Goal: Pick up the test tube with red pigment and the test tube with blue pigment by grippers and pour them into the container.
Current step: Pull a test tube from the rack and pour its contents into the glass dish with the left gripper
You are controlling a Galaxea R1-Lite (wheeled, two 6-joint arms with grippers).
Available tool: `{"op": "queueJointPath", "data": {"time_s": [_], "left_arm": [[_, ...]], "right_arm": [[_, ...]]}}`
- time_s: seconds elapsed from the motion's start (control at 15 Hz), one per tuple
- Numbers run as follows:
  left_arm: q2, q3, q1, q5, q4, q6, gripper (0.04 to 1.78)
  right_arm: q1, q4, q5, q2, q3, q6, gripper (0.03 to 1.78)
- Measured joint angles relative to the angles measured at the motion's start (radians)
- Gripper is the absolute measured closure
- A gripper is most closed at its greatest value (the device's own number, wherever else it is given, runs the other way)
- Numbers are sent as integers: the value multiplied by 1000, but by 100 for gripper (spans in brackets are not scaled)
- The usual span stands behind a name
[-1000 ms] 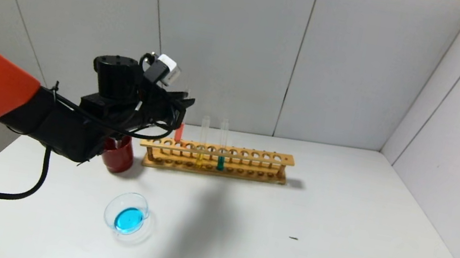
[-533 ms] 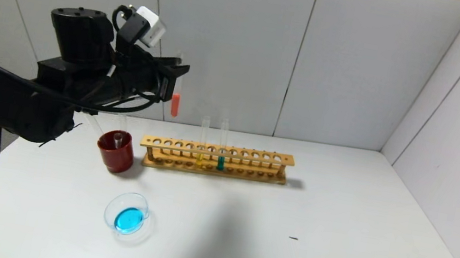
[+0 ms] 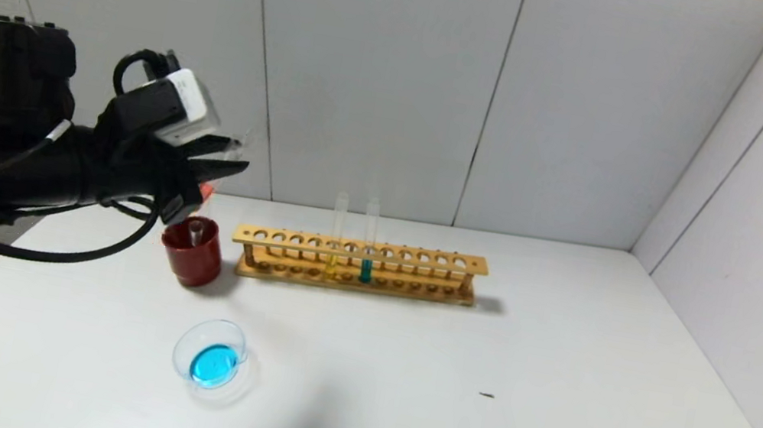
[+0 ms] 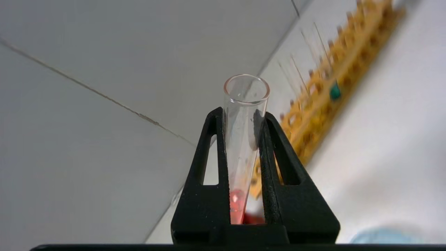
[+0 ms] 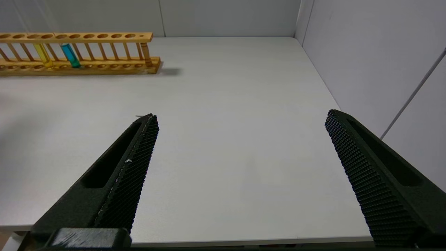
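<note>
Left pincer clamped on the test tube with red pigment, apparently tilted. Keep level until over the container, below and forward; then tip slowly. Right pincer wide open, empty.

Table: white, flat
On it: wooden rack — far side; red cup beside it; container — nearer

Test tube with red pigment: clear, smooth, glossy glass. Left gripper: matt black plastic, finely grained. Right gripper: matt black plastic, pads with a knurled grid texture. Rack: light varnished wood. Container: clear and glossy. Cup: glossy dark red. Table: matt white.
</note>
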Motion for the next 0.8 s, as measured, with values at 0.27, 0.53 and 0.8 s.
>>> {"op": "queueJointPath", "data": {"time_s": [0.27,0.53,0.8], "left_arm": [[-43,69,-80,0,44,182,152],[-55,133,-125,2,42,256,152],[-84,254,-127,-1,23,320,152]], "right_arm": [[0,0,0,0,0,0,6],[0,0,0,0,0,0,6],[0,0,0,0,0,0,6]]}}
